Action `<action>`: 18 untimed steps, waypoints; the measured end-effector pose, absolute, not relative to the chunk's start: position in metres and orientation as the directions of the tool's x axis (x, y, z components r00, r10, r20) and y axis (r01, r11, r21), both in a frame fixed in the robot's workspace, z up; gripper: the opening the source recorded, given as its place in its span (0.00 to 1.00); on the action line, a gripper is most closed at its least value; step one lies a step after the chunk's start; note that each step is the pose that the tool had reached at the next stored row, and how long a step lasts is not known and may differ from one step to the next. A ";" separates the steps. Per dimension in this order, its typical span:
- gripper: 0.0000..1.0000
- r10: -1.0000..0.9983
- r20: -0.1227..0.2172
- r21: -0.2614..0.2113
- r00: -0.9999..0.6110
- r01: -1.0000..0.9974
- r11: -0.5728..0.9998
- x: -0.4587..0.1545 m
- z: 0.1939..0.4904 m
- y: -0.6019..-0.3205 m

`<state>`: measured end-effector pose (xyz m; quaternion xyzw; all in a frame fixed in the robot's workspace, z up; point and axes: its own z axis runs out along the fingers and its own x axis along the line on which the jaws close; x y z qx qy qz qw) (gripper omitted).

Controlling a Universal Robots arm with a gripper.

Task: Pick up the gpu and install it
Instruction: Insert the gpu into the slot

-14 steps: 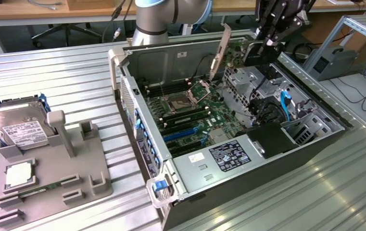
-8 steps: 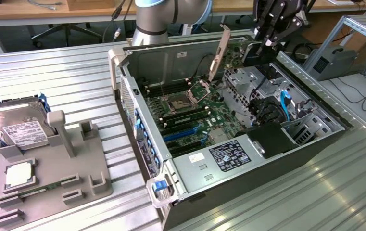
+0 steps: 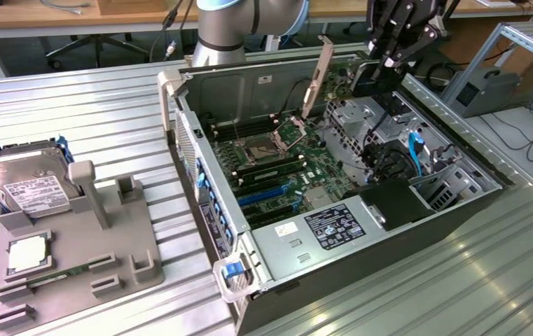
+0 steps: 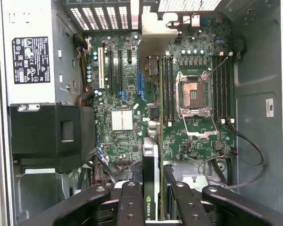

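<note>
Closest to the wrist camera are the black fingers of the gripper, clamped on the gpu. The card is seen edge-on and runs straight away from them. Its pale end bracket is at the end farthest from the gripper, pointing toward the vented rear wall of the open computer case.

The case lies on its side on the tabletop, toward the exterior view's right. In the exterior view the card hangs clear above the case's far end, nearer the tabletop's far edge, and touches nothing inside. There its bracket stands almost upright, slightly tilted, on the side of the gripper toward the exterior view's left.

The relation that matters is card to slot. The long axis of the gpu looks parallel to the expansion slots on the motherboard, and the bracket end already faces the wall where those slots end. Sideways it is not lined up. The card hangs over the strip between the slots and the processor socket, beside the memory slots, while the expansion slots lie off toward the power supply end of the case. I judge the card correctly turned but offset to one side and well above the board.

A grey holder with a hard drive sits near the tabletop's edge at the exterior view's left, well apart from the gripper.
</note>
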<state>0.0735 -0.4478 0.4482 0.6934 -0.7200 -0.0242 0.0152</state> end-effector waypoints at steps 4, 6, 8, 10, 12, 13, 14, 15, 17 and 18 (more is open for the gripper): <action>0.27 -0.999 -0.012 0.056 -0.038 -0.998 0.037 0.070 0.448 -0.448; 0.27 -0.999 -0.012 0.056 -0.038 -0.998 0.037 0.070 0.448 -0.448; 0.27 -0.999 -0.012 0.056 -0.038 -0.998 0.037 0.070 0.448 -0.448; 0.27 -0.999 -0.012 0.056 -0.038 -0.998 0.037 0.070 0.448 -0.448; 0.27 -0.999 -0.012 0.056 -0.038 -0.998 0.037 0.070 0.448 -0.448; 0.27 -0.999 -0.012 0.056 -0.038 -0.998 0.037 0.070 0.448 -0.448; 0.27 -0.999 -0.012 0.056 -0.038 -0.998 0.037 0.070 0.448 -0.448; 0.27 -0.999 -0.012 0.056 -0.038 -0.998 0.037 0.069 0.448 -0.448; 0.27 -0.999 -0.012 0.056 -0.038 -0.998 0.037 0.068 0.448 -0.448; 0.27 -0.999 -0.012 0.056 -0.038 -0.998 0.037 0.067 0.448 -0.448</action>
